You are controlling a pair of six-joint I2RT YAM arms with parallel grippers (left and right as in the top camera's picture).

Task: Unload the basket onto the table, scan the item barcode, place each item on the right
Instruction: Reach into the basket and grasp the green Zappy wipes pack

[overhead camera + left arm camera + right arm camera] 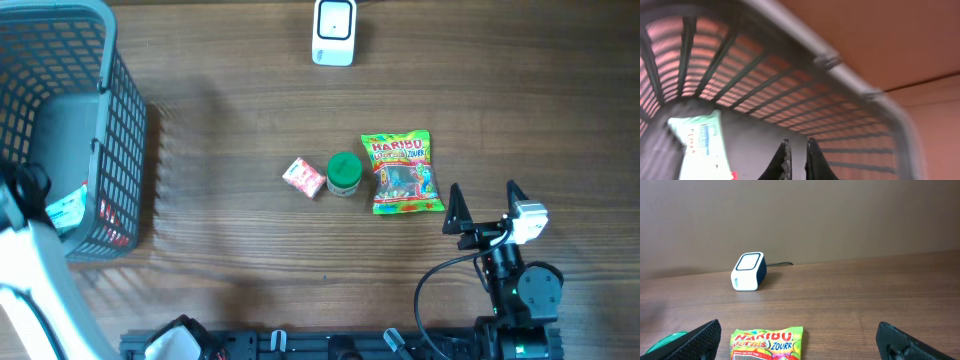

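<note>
One grey basket [125, 150], white packet [700, 145] inside, left fingers [783, 159] closed

Soft even light; the basket [865, 92] looks blurred and red-tinted.

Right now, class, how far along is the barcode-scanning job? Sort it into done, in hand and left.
Done, apparently: a white-labelled packet lies in the basket. In hand: nothing; the left gripper is shut above the basket, the right gripper open near the Haribo bag. Left: that bag, the green-lidded jar and the pink box lie apart from the scanner.
</note>
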